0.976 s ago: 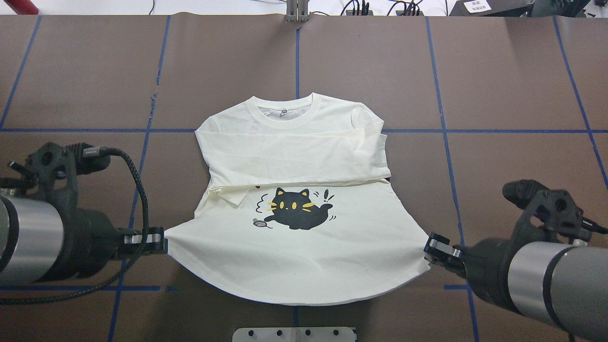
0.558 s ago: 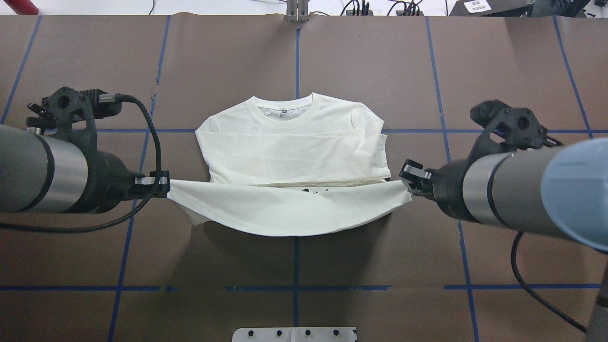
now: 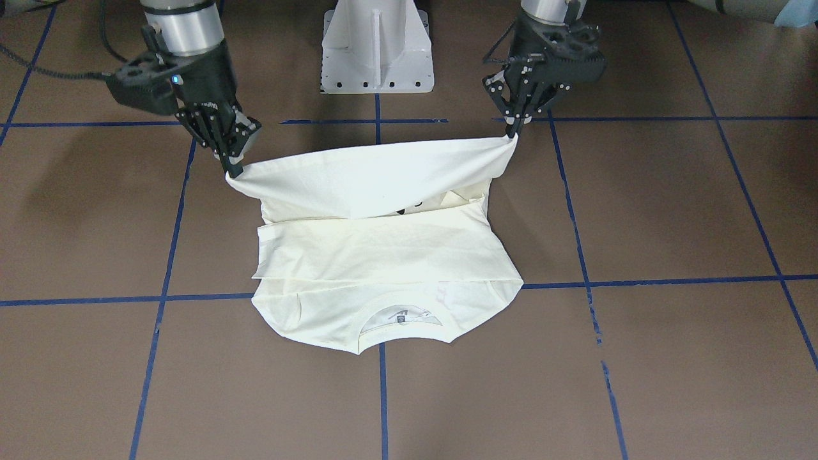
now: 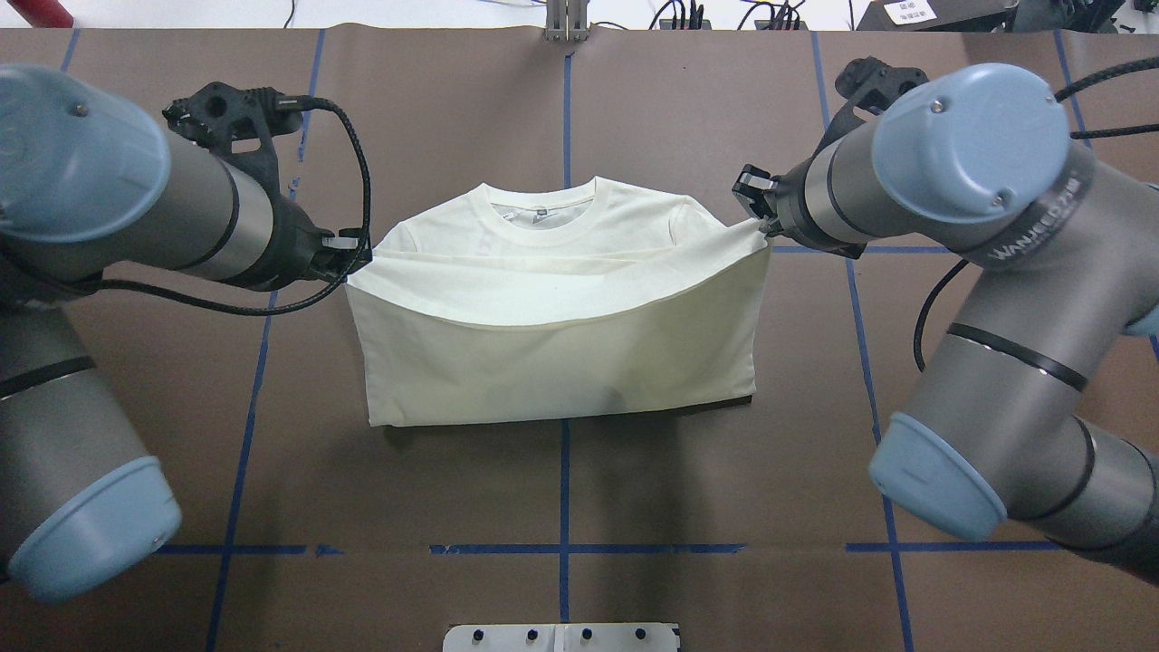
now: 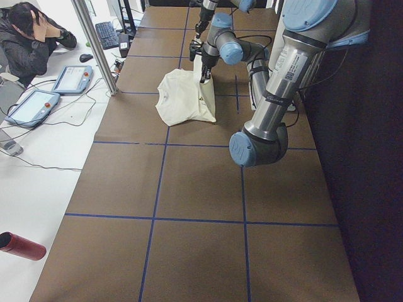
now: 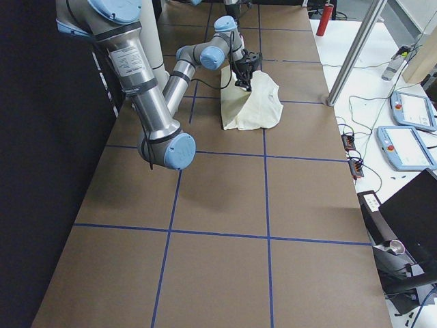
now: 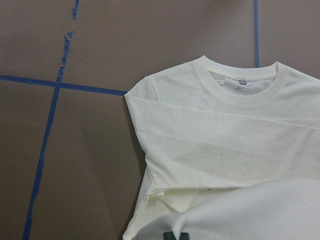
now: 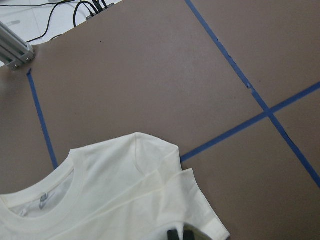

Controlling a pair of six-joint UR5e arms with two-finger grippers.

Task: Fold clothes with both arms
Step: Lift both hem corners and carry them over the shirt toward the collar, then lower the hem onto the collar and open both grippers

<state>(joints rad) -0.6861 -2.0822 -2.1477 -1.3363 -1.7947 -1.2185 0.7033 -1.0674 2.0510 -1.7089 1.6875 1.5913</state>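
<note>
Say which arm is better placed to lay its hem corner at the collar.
Right, probably: the black two-finger right gripper holds its cream T-shirt corner nearer the collar than the left gripper.

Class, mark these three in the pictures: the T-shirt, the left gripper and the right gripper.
T-shirt [image 4: 561,362]: overhead view, on the folded-over lower panel.
left gripper [image 3: 512,131]: front-facing view, between its fingertips.
right gripper [image 3: 230,169]: front-facing view, between its fingertips.

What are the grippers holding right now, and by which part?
Both hold the cream T-shirt by its bottom hem. The left gripper pinches one hem corner and the right gripper the other, with the hem stretched between them.
</note>
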